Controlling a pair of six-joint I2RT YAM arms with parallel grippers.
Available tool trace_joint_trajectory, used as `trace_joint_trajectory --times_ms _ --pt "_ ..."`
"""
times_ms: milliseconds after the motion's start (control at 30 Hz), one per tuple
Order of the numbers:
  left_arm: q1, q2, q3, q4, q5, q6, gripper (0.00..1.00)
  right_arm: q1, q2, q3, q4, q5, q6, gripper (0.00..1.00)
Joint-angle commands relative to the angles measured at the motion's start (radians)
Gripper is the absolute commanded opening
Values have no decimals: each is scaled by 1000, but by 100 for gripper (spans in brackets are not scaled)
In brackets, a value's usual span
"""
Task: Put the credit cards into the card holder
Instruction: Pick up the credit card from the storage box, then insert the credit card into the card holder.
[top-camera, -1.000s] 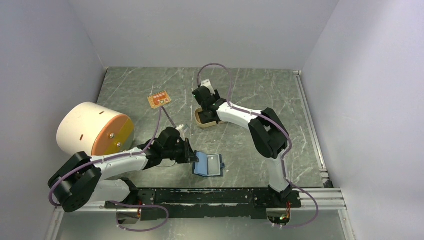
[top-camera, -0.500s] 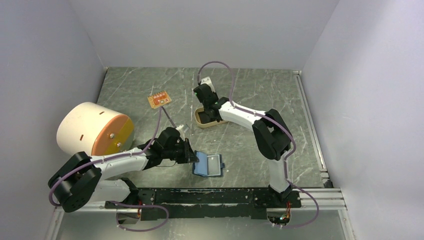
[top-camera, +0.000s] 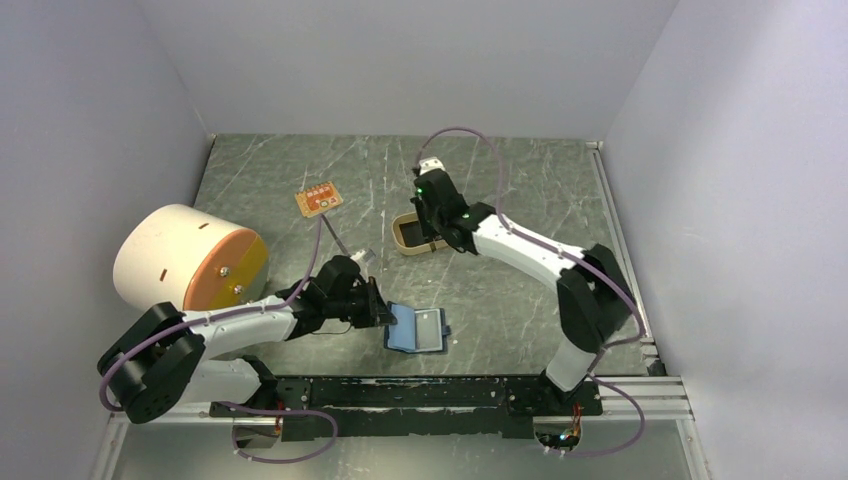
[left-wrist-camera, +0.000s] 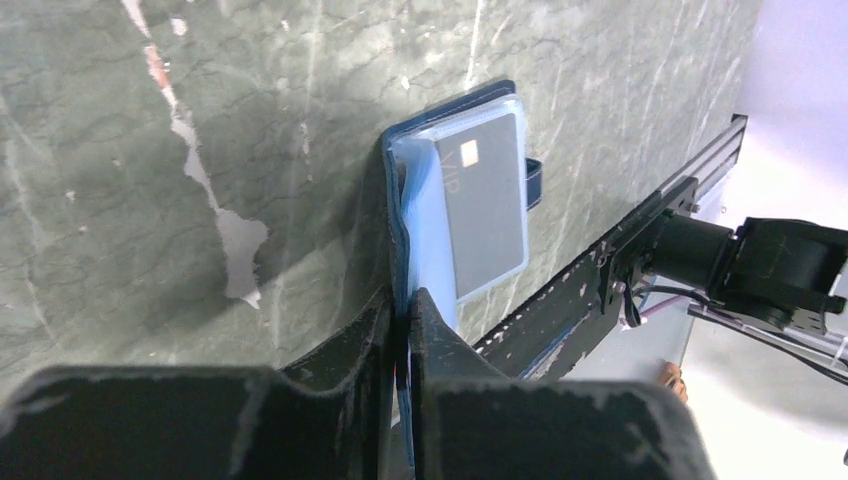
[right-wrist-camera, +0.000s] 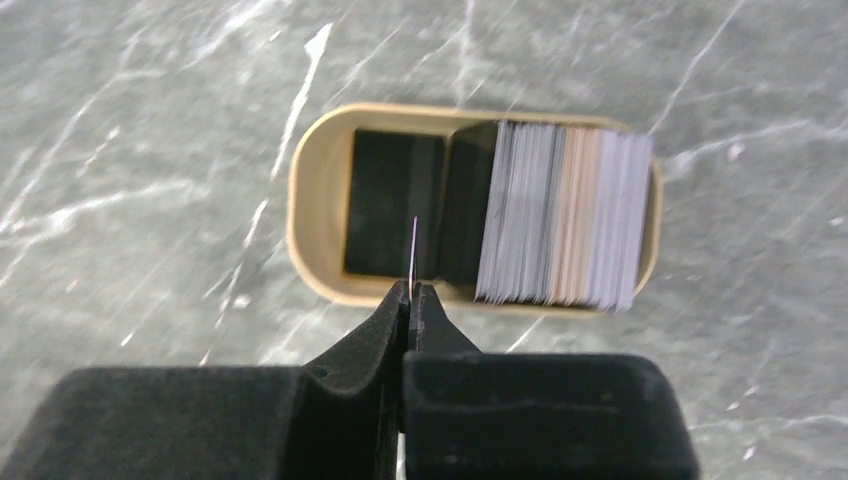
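Observation:
The card holder (top-camera: 418, 329) lies open near the front edge, navy outside and light blue inside. A grey card (left-wrist-camera: 487, 205) sits in its right half. My left gripper (left-wrist-camera: 405, 303) is shut on the edge of the holder's (left-wrist-camera: 400, 200) left flap and keeps that flap upright. The stack of credit cards (right-wrist-camera: 562, 215) stands on edge in the right half of the tan oval tray (right-wrist-camera: 312, 200). My right gripper (right-wrist-camera: 410, 290) hangs above the tray's near rim, shut on one thin card (right-wrist-camera: 414, 245) seen edge-on. From the top, the right gripper (top-camera: 437, 225) is over the tray (top-camera: 400, 245).
A small orange board (top-camera: 318, 200) lies at the back left. A large white cylinder with an orange face (top-camera: 185, 258) stands at the left. The black mounting rail (top-camera: 440, 392) runs along the near edge, close below the holder. Walls close in three sides.
My right gripper has shut on a single card and risen out of the tray, its arm swinging outward. The left gripper and the holder have stayed put.

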Motion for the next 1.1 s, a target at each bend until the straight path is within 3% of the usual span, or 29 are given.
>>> trace_joint_trajectory --times_ms 0,133,400,767,900,1067 --pt "20 13 -28 -3 -64 -27 12 -4 -149 -124 42 -178 101 0" --pt "42 23 -41 5 -69 -42 12 -6 -279 -258 94 -266 186 0" --pt "58 31 -41 8 -40 -30 25 -3 -501 -560 294 -414 390 0" --pt "64 -43 -63 -11 -50 -36 32 29 -569 -855 627 -491 660 0" --pt "69 -65 -75 -14 -50 -38 32 37 -575 -915 678 -486 703 0" --pt "73 -51 -81 -7 -36 -34 20 47 -568 -991 757 -478 761 0"
